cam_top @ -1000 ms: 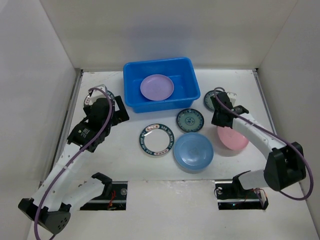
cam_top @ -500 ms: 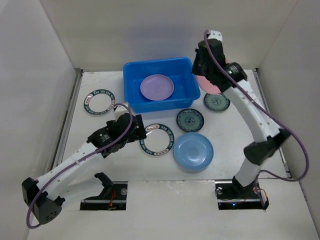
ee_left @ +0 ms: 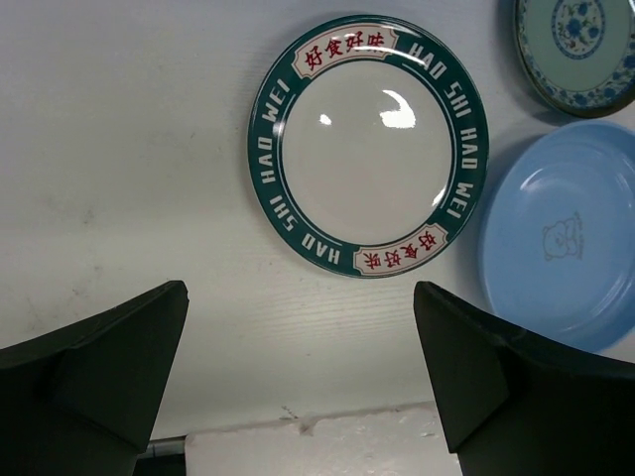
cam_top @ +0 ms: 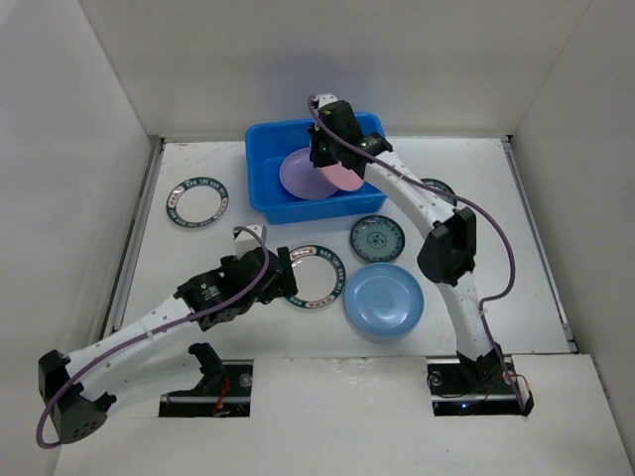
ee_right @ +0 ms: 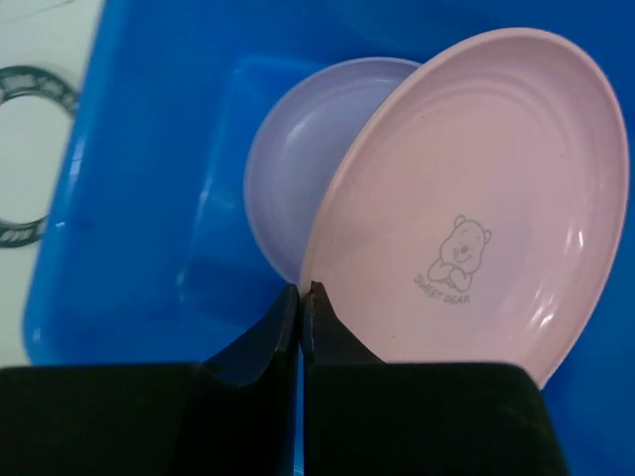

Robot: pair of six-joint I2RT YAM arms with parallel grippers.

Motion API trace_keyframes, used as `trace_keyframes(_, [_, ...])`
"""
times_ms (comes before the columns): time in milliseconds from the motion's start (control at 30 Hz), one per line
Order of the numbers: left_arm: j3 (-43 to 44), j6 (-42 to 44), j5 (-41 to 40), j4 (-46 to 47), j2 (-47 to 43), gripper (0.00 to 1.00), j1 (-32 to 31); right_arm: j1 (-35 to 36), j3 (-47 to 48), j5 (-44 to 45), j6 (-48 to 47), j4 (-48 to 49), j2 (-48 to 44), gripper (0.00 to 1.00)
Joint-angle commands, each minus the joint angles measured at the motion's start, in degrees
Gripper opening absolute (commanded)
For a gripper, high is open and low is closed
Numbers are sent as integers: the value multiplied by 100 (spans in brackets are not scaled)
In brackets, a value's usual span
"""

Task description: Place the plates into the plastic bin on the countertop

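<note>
right gripper (ee_right: 301, 293) clamps pink plate (ee_right: 476, 208) by its rim, tilted over lilac plate (ee_right: 298, 188) inside plastic bin (ee_right: 149, 149); left gripper (ee_left: 300, 297), fingers apart, hovers over white plate (ee_left: 367, 149) in front of it.

A robot lab cell, not a real kitchen: a bare white countertop (cam_top: 496, 174) boxed in by plain white walls (cam_top: 327, 59) on the left, right and far sides. A left arm (cam_top: 139, 332) and a right arm (cam_top: 402, 188) stand on mounts (cam_top: 476, 385) in cut-outs at the near edge, trailing purple cables (cam_top: 515, 260). Loose plates (cam_top: 384, 299) and a blue bin (cam_top: 260, 188) serve as props
</note>
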Motion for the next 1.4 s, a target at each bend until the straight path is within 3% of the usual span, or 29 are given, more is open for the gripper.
trace_keyframes(0, [-124, -497, -93, -45, -297, 100, -103, 120, -19, -629, -241, 1351, -214, 0])
trace_keyframes(533, [-142, -910, -497, -607, -561, 100, -744, 235, 183, -640, -21, 2187, 1184, 8])
trace_keyframes(600, [-107, -946, -567, -668, -543, 100, -876, 235, 191, -552, -12, 2310, 1220, 14])
trace_keyframes(733, [-90, -902, -638, -695, -473, 100, -1078, 235, 156, -499, 67, 2434, 1080, 48])
trace_keyframes(833, [-81, -779, -638, -616, -307, 100, -1193, 235, -80, -516, 85, 2617, 694, 67])
trace_keyframes(933, [-81, -674, -638, -502, -166, 100, -1211, 314, -536, -569, 85, 2899, 18, 78])
trace_keyframes(1133, [-475, -673, -349, -2, -385, 100, -404, 358, -1853, -481, 146, 3101, -1625, 80])
trace_keyframes(1367, [-1222, -419, 1407, 1210, -430, 100, 1345, 358, -4718, -113, 489, 3233, -3954, 80])
